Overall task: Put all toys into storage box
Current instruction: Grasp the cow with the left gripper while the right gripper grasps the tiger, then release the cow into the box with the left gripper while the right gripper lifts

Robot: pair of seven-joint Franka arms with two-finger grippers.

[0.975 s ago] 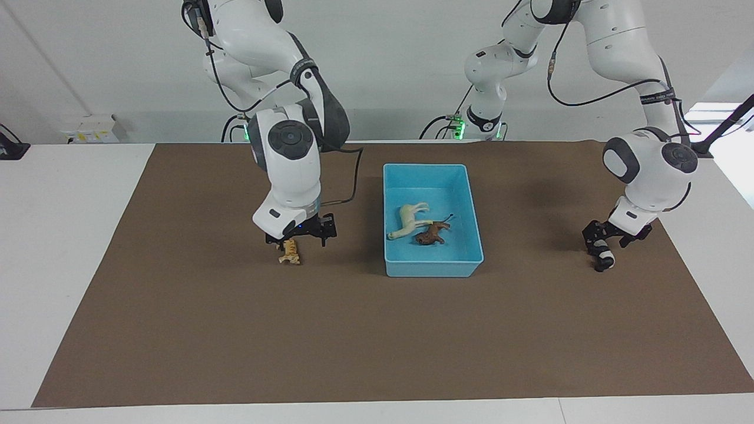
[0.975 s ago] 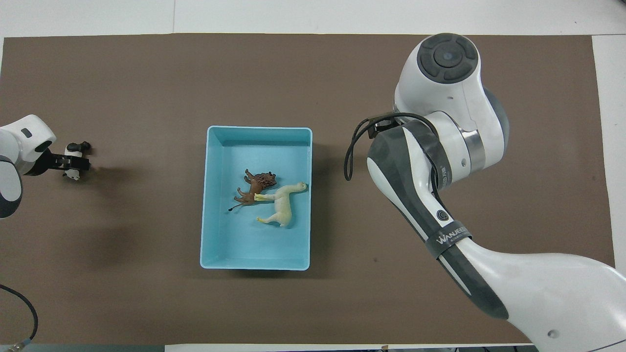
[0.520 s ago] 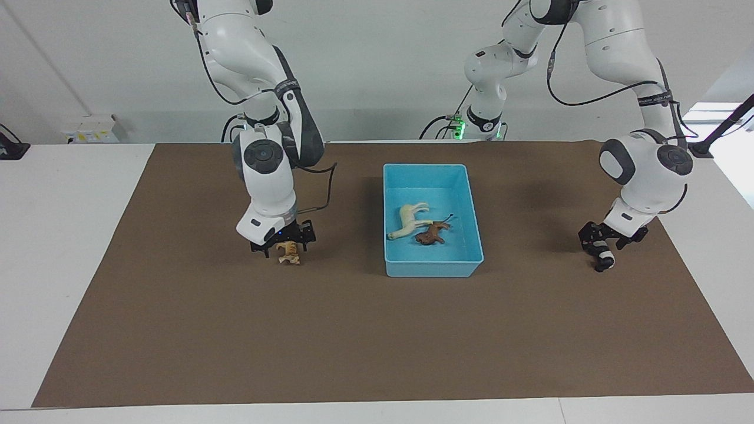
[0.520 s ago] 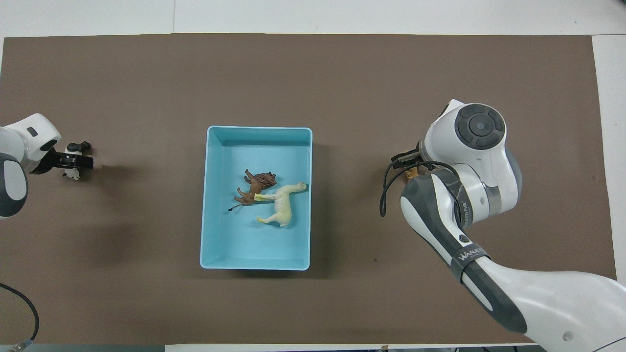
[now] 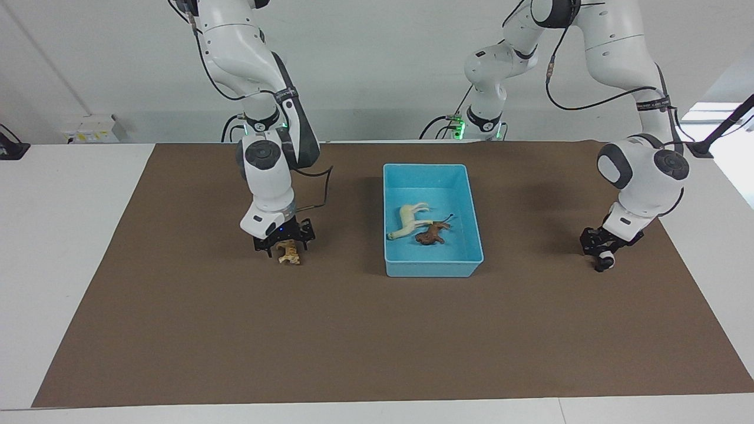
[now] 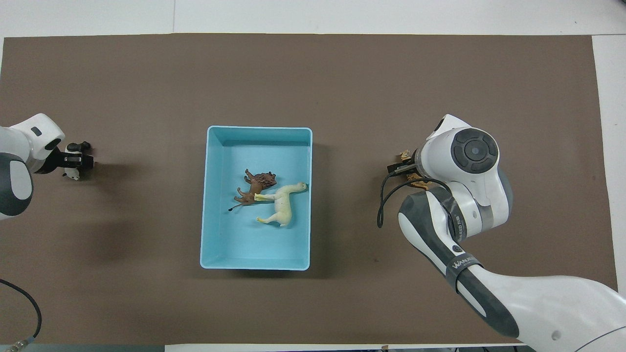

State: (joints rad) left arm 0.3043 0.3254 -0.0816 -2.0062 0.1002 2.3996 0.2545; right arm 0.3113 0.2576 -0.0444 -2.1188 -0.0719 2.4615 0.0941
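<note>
The light blue storage box (image 5: 433, 268) stands mid-table, also in the overhead view (image 6: 207, 195). In it lie the cream-white horse (image 5: 406, 221) and the brown lion (image 5: 430, 236), touching each other. The orange tiger (image 5: 288, 254) lies on the mat toward the right arm's end. My right gripper (image 5: 284, 244) is low over it, open, with a finger on either side. The panda (image 5: 603, 259) lies toward the left arm's end, and my left gripper (image 5: 598, 247) is down at it. In the overhead view the panda (image 6: 71, 173) shows partly under the left gripper (image 6: 74, 160).
A brown mat (image 5: 377, 341) covers most of the white table. The right arm's loose cable (image 6: 386, 200) hangs over the mat between the tiger and the box. Bare mat lies around the box.
The right arm drew its wrist in toward the robots and came down around the tiger. The left gripper sank lower onto the panda. The toys did not move.
</note>
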